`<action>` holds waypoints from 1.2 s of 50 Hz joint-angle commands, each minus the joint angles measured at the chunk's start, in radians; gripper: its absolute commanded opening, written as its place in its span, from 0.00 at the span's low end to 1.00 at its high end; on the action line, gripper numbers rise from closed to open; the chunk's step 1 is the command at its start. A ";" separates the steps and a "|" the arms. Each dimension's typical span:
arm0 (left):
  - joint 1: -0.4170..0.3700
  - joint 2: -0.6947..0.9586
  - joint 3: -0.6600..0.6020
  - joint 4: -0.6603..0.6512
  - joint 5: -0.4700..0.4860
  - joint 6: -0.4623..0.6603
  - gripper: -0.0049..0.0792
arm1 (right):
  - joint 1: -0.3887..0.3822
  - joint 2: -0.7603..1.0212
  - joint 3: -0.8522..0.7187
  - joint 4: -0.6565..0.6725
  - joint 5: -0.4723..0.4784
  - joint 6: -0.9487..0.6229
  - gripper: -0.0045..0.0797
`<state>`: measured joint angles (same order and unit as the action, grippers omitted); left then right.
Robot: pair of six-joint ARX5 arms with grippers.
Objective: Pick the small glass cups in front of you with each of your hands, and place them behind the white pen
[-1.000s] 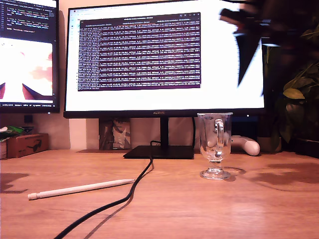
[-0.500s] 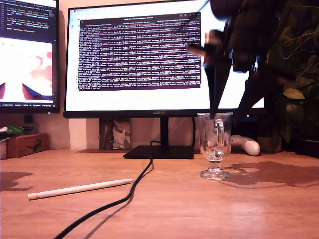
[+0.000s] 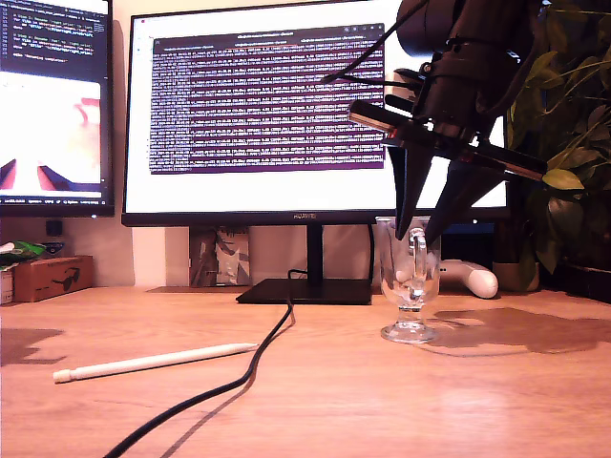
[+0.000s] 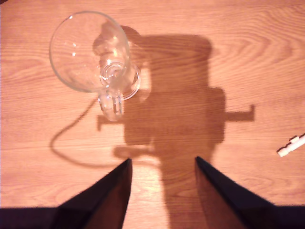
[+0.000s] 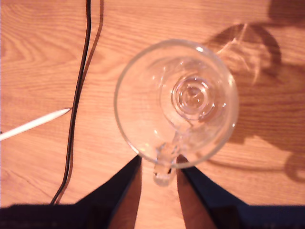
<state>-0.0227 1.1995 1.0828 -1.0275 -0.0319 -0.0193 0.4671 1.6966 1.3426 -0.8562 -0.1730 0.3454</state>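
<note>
1. Bare wooden desk (image 3: 496, 401) near the camera and toward the exterior view's right.
2. Black cable (image 3: 250, 358) snaking across the middle, just beside the white pen (image 3: 153, 363).
3. Monitor stand (image 3: 305, 289) and plant (image 3: 573, 172) blocking the far side.
4. Glass mug (image 3: 410, 277) upright right of centre, handle between descending jaws.

Upright glass cups (image 3: 410, 281), flat pen (image 3: 153, 363)

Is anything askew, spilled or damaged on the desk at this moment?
Nothing stands out. The glass cup under my second gripper stands upright and looks empty, as does the other cup. The white pen lies flat beside the black cable.
</note>
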 commanded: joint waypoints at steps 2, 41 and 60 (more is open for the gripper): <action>0.004 0.000 0.003 0.005 -0.002 0.009 0.51 | 0.008 0.027 0.010 -0.002 0.000 -0.002 0.28; 0.074 0.014 0.003 0.069 -0.003 0.020 0.51 | 0.009 0.058 0.010 -0.004 0.000 -0.063 0.04; 0.126 0.149 0.003 0.127 -0.003 0.020 0.51 | 0.009 0.058 0.010 0.006 0.000 -0.081 0.04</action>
<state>0.0967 1.3361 1.0828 -0.9134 -0.0322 -0.0032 0.4671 1.7313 1.3445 -0.8555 -0.1726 0.2672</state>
